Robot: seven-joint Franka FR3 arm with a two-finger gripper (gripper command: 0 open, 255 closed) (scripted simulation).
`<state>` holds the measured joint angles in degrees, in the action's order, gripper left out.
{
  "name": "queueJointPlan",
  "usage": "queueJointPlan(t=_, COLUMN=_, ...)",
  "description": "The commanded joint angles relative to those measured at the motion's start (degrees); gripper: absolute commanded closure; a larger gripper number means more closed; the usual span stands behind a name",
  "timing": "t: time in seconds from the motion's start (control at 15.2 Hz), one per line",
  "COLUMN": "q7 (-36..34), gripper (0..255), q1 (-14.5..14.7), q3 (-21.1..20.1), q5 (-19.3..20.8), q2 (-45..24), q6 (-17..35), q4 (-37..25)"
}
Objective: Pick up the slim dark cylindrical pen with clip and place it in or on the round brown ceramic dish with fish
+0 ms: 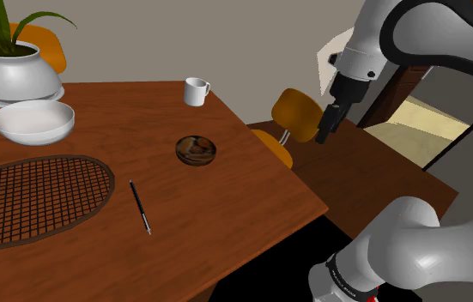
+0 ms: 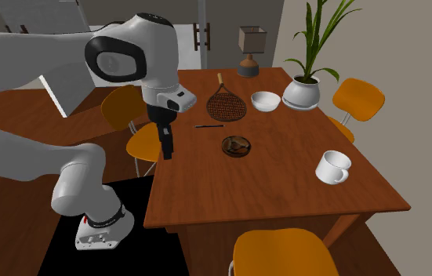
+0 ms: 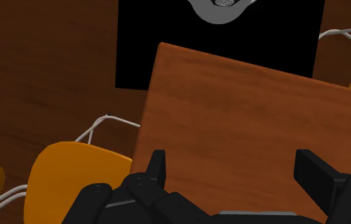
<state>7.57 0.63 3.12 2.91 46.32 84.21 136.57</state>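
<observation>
The slim dark pen (image 1: 140,206) (image 2: 208,125) lies flat on the brown wooden table (image 1: 251,193) (image 2: 284,188), near its front edge in the shoulder view. The round brown dish (image 1: 196,149) (image 2: 236,146) sits mid-table, a short way beyond the pen. My black gripper (image 1: 323,130) (image 2: 167,149) (image 3: 234,172) hangs open and empty in the air over the table near its corner, at the shoulder view's right, with an orange chair (image 1: 299,110) off to the side. In the wrist view its fingers (image 3: 158,167) stand wide apart over a corner of the table (image 3: 244,114).
A racket (image 1: 28,199) lies beside the pen, with a white bowl (image 1: 33,120) and a potted plant (image 1: 15,73) behind it. A white mug (image 1: 197,90) stands at the far edge. Orange chairs (image 2: 139,141) ring the table. A black area (image 3: 167,38) lies around the stand.
</observation>
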Motion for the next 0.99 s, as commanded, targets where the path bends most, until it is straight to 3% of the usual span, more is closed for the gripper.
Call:
queueJointPlan(t=0.0, q7=0.0, gripper=0, q1=0.0, q3=0.0, q5=0.0, q2=0.0, q6=0.0, q4=0.0)
queueJointPlan(t=0.92, q7=-18.2, gripper=0, q1=5.4, q3=-15.1, q5=-12.0, q2=-14.5, q6=13.1, q4=0.5)
